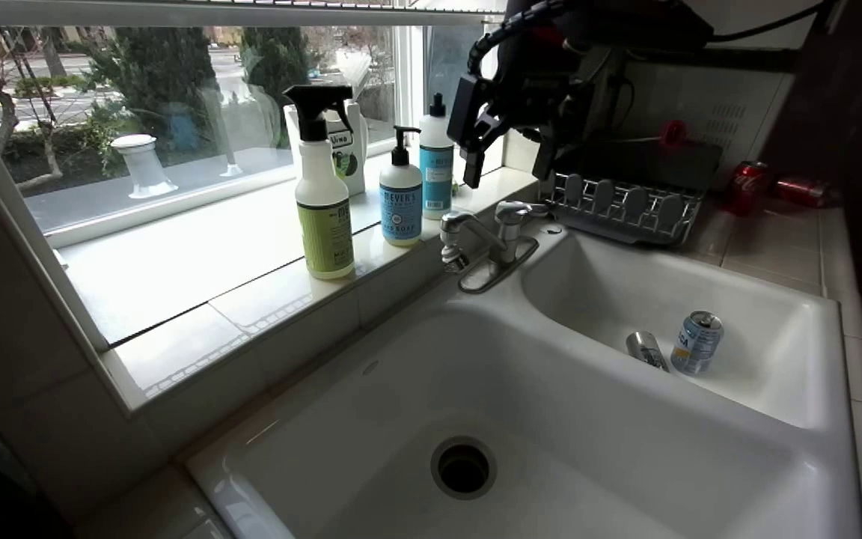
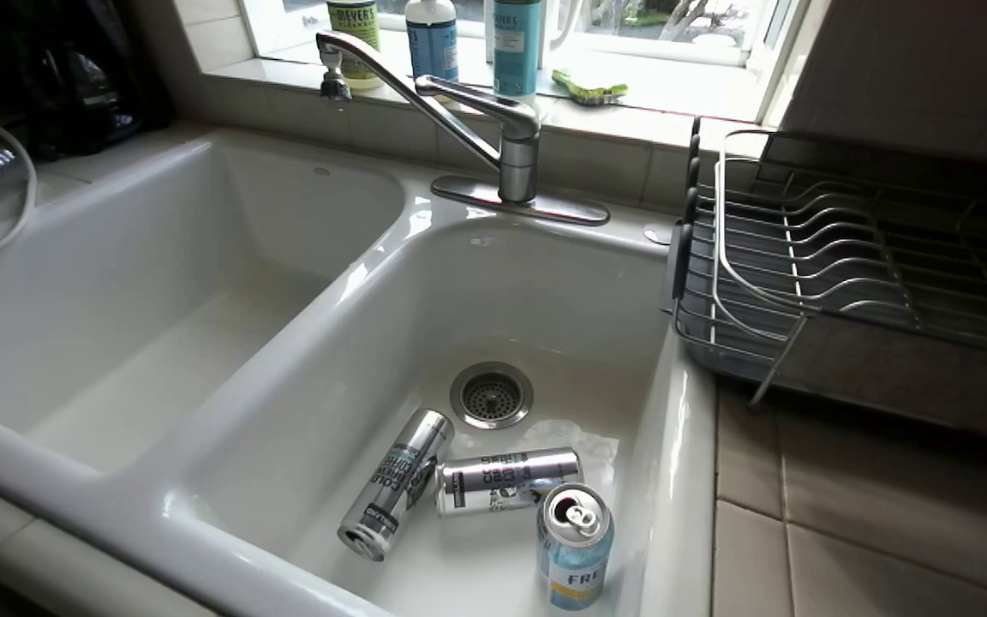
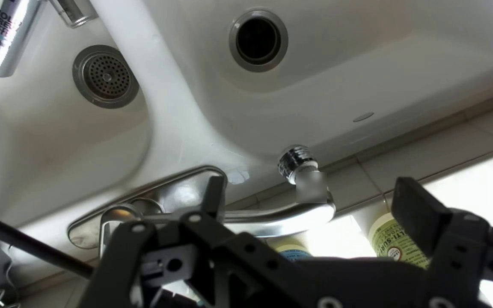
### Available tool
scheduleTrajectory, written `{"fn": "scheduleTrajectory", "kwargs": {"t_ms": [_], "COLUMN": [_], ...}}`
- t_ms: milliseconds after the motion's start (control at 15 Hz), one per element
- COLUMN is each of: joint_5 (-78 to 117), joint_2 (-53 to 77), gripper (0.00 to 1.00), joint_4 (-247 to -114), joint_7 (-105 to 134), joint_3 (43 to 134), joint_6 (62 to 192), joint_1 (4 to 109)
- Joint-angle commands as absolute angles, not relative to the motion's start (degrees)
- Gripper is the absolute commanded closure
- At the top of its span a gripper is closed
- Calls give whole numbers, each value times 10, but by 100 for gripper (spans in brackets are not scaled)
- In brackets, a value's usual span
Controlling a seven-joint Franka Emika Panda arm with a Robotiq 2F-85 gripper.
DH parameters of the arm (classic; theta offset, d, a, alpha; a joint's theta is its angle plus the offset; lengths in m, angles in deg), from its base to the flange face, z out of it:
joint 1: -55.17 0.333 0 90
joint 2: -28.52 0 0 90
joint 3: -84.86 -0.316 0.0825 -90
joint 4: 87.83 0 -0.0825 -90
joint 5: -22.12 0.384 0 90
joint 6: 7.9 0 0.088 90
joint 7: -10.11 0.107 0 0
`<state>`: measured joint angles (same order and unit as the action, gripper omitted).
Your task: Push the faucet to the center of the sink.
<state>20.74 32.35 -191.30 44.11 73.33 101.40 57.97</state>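
Note:
The chrome faucet (image 1: 506, 238) stands on the back rim of the white double-basin sink (image 1: 629, 393). It shows in both exterior views (image 2: 518, 163). Its long spout is swung sideways along the window ledge, with the nozzle near the back edge of the wide basin. My gripper (image 1: 509, 171) is open and empty, fingers pointing down, above the faucet and apart from it. In the wrist view, the spout (image 3: 272, 220) shows between and beyond the open fingers (image 3: 308, 188); the left finger hides part of the faucet. The gripper is out of view in an exterior view that shows the sink (image 2: 288, 347).
A green spray bottle (image 1: 326, 217), a blue soap bottle (image 1: 401, 202) and a teal bottle (image 1: 437, 168) stand on the ledge beside the faucet. A dish rack (image 2: 802, 257) adjoins the smaller basin. Silver cans (image 2: 395, 484) and a blue can (image 2: 575, 548) are in that basin.

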Motion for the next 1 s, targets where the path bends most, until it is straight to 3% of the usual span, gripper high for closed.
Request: {"fn": "scheduleTrajectory", "kwargs": {"t_ms": [0,933], "joint_5": [206,176], "joint_2": [308,203], "gripper": [0,0], "joint_4": [-1899,-1807], "joint_7": [449,587], "joint_3": [747,769], "joint_6": [1012,1002], "joint_1": [595,614]}}
